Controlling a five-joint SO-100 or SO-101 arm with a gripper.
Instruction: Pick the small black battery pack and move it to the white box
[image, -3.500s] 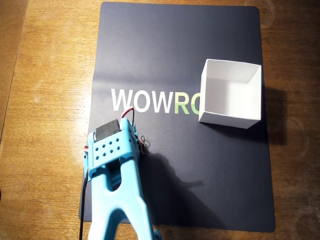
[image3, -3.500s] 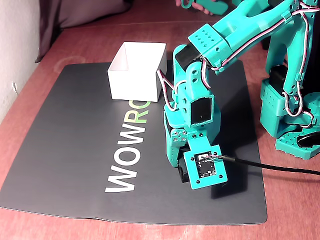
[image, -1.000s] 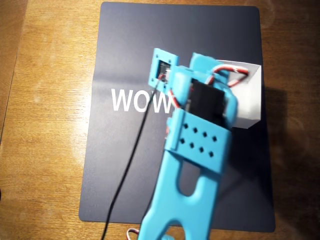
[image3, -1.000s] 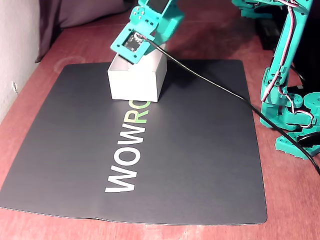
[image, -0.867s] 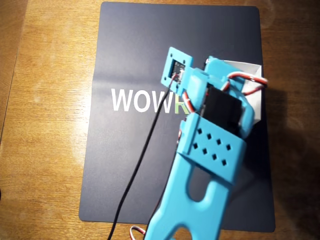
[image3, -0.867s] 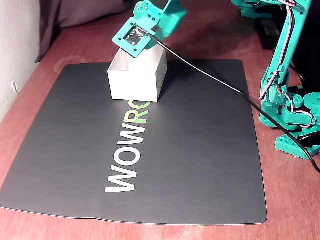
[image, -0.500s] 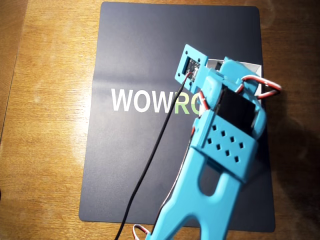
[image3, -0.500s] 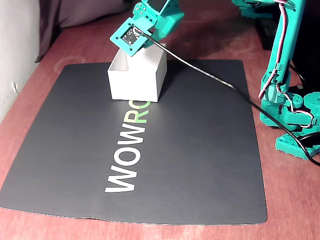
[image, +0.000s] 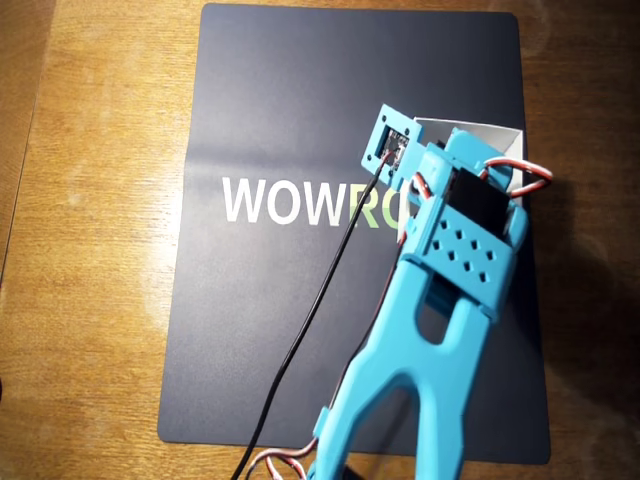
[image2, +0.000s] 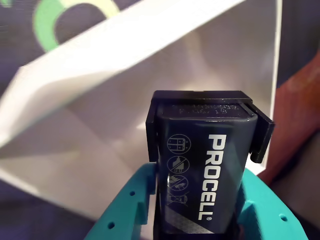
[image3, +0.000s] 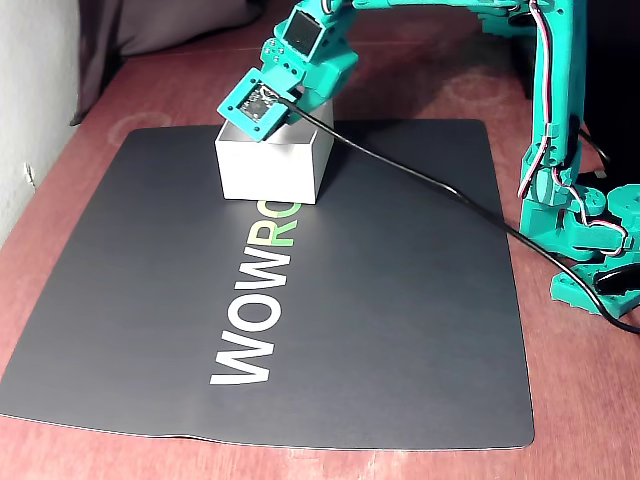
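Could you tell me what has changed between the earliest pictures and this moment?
The gripper left the lower left of the mat in the overhead view and swung across to the white box. It now holds the battery pack over the box's open top; the pack is not yet released. Over the last second it shifted only slightly farther over the box. The box and mat stayed where they were.

The pincer (image2: 197, 220) is looking like matt teal plastic. Between its fingers, the battery (image2: 202, 175) is showing a glossy dark skin. Below it, the box (image2: 100, 100) is looking like smooth matt white card.
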